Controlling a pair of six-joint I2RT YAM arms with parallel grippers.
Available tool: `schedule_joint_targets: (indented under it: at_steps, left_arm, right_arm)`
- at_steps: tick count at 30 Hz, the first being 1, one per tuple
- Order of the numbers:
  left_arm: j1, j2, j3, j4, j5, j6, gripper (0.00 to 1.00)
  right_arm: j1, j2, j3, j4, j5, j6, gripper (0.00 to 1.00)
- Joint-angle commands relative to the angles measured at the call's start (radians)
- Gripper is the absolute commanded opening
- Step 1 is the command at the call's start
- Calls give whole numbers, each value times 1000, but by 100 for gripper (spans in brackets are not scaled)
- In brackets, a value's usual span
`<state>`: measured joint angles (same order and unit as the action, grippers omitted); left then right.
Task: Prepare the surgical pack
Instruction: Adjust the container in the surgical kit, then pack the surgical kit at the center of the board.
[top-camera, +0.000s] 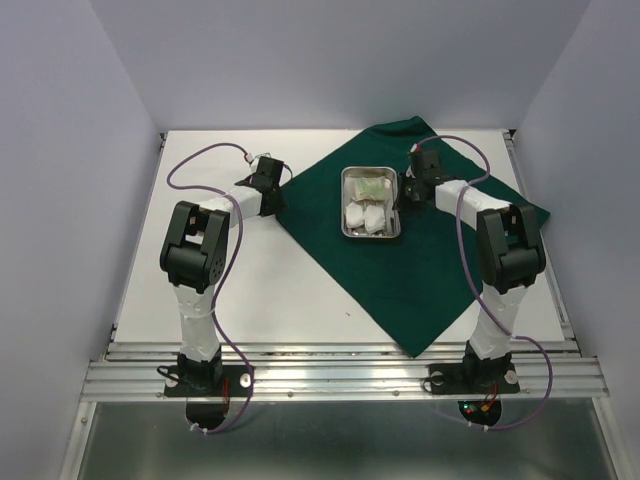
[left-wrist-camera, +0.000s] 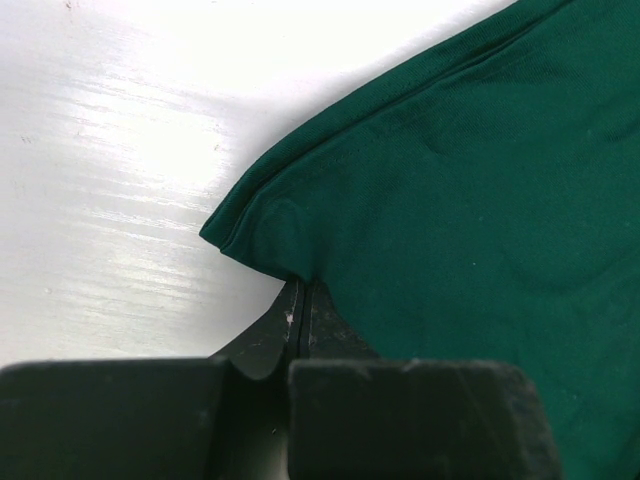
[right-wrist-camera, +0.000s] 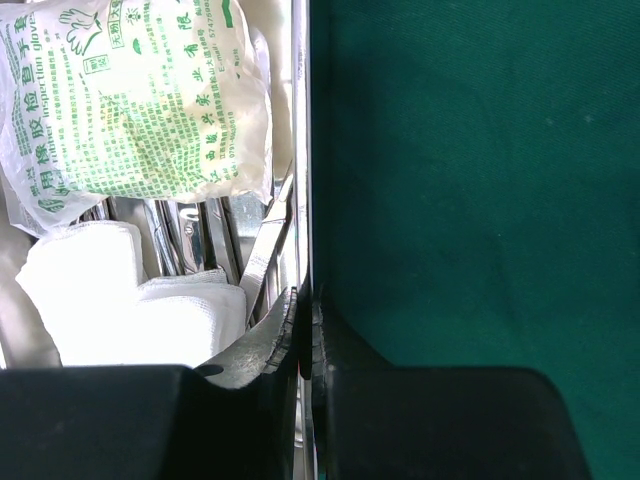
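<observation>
Surgical pack, wrapping stage: small rectangular shiny steel tray (top-camera: 345, 205), holding white gauze pads (right-wrist-camera: 100, 290) and pale printed packet (right-wrist-camera: 140, 100), resting on large dark green cloth drape (top-camera: 430, 270); right gripper (right-wrist-camera: 303, 300) clamped on tray's right rim, left gripper (left-wrist-camera: 302, 290) pinching drape's left corner; next move, probably: fold corner over tray.

— What colours did you see?
— The drape (top-camera: 420, 260) was plain dark green on the white tabletop (top-camera: 280, 290). The tray (top-camera: 345, 210) was shiny silver, the gauze pads (top-camera: 368, 218) white.
— And the packet (right-wrist-camera: 140, 110)?
— Pale, printed with green writing.
</observation>
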<state>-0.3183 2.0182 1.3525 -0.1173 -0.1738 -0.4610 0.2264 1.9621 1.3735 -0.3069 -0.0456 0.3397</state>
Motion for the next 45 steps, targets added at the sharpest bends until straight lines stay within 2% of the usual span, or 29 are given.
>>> schedule_joint_targets:
  at_steps: [1,13,26,27,28,30,33,36,39,45]
  left_arm:
    - [16,-67,0,-39,-55,22,0]
    - [15,-69,4,-41,-50,21,0]
    - [10,-87,22,-51,-43,28,0]
    - [4,-95,33,-53,-39,30,0]
    - [-1,-102,39,-54,-38,30,0]
    - [-25,-125,63,-55,-24,35,0]
    - [-76,-136,121,-59,3,36,0]
    - [-131,-133,175,-58,29,36,0]
    - [-228,-107,294,-58,42,51,0]
    - [-376,16,523,-62,121,119,0]
  right_arm:
    - [-21,-19,15,3,15,-28,1]
    - [-21,-46,-33,8,-66,-47,1]
    - [-21,-69,-67,5,-60,-56,1]
    - [-21,-75,-68,9,-60,-54,24]
    - [-21,-84,-71,9,-57,-54,44]
    - [-21,-121,-80,20,-34,-45,76]
    - [-21,-178,-85,20,28,-27,84]
    - [-45,-227,-102,23,84,-5,85]
    - [-105,-287,-142,25,115,36,87]
    - [-251,-373,-289,43,75,87,87]
